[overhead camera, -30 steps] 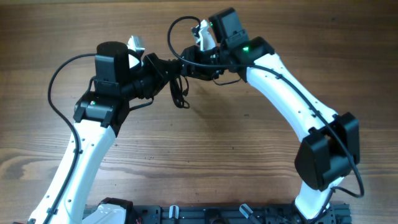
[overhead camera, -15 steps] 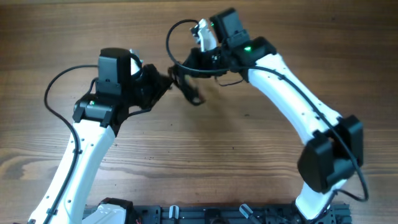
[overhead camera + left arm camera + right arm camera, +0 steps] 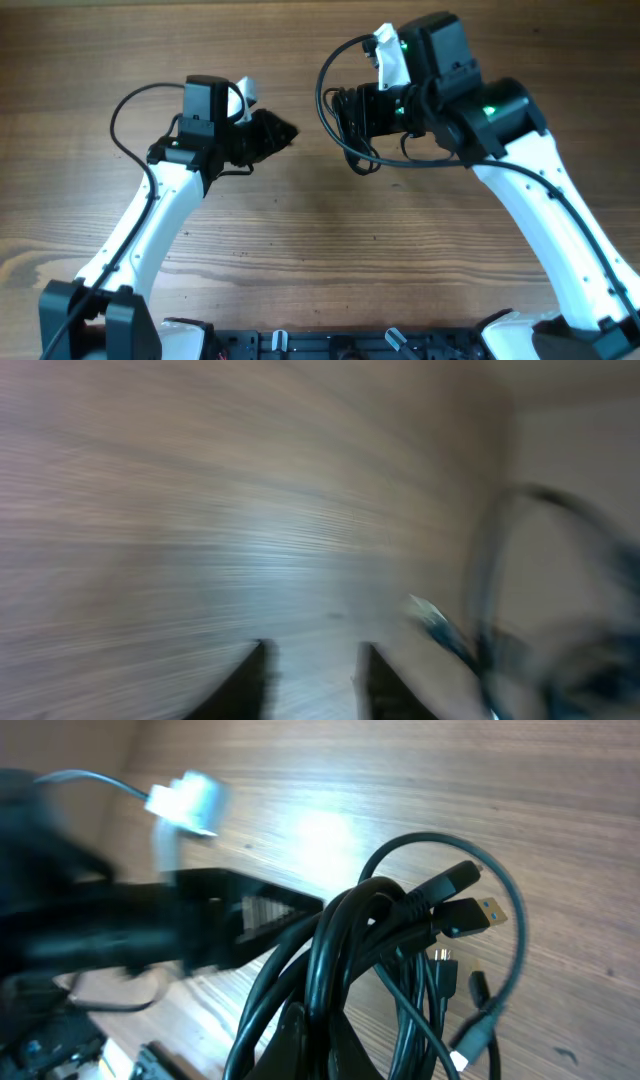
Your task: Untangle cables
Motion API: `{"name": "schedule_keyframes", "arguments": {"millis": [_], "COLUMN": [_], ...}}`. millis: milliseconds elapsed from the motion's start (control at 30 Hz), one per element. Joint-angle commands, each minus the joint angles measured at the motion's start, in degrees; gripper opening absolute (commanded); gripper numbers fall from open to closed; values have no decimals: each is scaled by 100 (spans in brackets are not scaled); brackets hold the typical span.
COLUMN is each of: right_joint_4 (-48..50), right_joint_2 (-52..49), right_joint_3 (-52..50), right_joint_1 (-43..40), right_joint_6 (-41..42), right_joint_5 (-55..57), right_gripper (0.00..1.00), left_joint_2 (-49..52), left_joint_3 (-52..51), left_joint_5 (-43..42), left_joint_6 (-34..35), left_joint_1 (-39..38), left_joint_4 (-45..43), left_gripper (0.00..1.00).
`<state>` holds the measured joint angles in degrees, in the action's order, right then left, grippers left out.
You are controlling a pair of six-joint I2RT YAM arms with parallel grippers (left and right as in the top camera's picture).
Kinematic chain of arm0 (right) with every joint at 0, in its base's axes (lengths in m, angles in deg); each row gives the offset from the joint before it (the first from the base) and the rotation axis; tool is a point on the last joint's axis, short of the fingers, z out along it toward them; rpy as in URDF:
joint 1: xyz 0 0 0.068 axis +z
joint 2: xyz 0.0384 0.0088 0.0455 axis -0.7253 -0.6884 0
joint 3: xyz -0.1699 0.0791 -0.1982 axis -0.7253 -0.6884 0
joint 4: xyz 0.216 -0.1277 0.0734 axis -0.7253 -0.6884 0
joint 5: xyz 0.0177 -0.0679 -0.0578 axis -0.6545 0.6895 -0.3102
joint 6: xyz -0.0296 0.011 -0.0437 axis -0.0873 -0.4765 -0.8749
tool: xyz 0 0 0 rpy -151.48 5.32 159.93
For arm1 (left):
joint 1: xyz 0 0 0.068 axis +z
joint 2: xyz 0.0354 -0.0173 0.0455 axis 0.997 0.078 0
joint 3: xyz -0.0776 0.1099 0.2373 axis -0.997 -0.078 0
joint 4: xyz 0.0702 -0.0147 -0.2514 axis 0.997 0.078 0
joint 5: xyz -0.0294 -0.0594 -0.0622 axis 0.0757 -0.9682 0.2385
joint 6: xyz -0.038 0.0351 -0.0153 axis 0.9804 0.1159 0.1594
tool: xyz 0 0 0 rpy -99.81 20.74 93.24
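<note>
- right tool [image 3: 350, 108] clamped tight on bunch of thin black cables [image 3: 345, 935]
- bundle over brown wooden counter [image 3: 300, 250], loops and small plug ends hanging loose beneath grip
- left tool [image 3: 285, 131] narrowly parted, nothing between fingers, apart from bundle
- left wrist view blurred

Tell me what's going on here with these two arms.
Two robot arms are working on a tangle of black cables over a wooden table. The right pincer is clamped on the bunch, with the plug ends hanging loose. The left pincer sits apart from it, slightly open and holding nothing. The cables are not yet untangled.
</note>
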<state>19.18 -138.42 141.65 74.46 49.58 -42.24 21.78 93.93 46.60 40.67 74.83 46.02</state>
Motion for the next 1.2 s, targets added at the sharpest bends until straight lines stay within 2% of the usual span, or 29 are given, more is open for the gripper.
{"name": "schedule_keyframes", "arguments": {"millis": [0,100,233,367,500,633,700,767,833,1000,1167], "right_joint_4": [11,-35,-109,-107,-122,-120,-127,-120,-96,-83,-48], "right_joint_2": [-345,-612,-1027,-1207,-1207,-1207,-1207,-1207,-1207,-1207,-1207], "right_joint_3": [87,87,87,87,87,87,87,87,87,87,87], "right_joint_1": [13,13,17,35,35,35,35,35,33,35,35], "right_joint_6": [380,1086,1504,1569,1534,1521,1504,1384,1388,1392,1353], "right_joint_5": [328,579,525,575,695,702,804,927,935,881,413], "right_gripper": [4,4,4,4,4,4,4,4,4,4,4], "left_joint_2": [-219,-223,-223,-223,-223,-223,-295,-533,-640,-623,-363], "left_joint_3": [33,35,35,35,35,35,39,48,48,48,48], "left_joint_5": [-1202,-835,-214,656,903,1093,1169,1259,1257,1333,2144], "left_joint_6": [136,887,1790,2146,2385,2371,1823,1250,1019,726,708], "left_joint_1": [33,0,-103,-841,-1394,-1508,-1449,-1377,-1429,-1718,-1845], "left_joint_4": [-142,-229,-551,-640,-1021,-1003,-1093,-1082,-1023,-997,-496], "left_gripper": [67,68,67,65,61,60,56,57,58,58,57]}}
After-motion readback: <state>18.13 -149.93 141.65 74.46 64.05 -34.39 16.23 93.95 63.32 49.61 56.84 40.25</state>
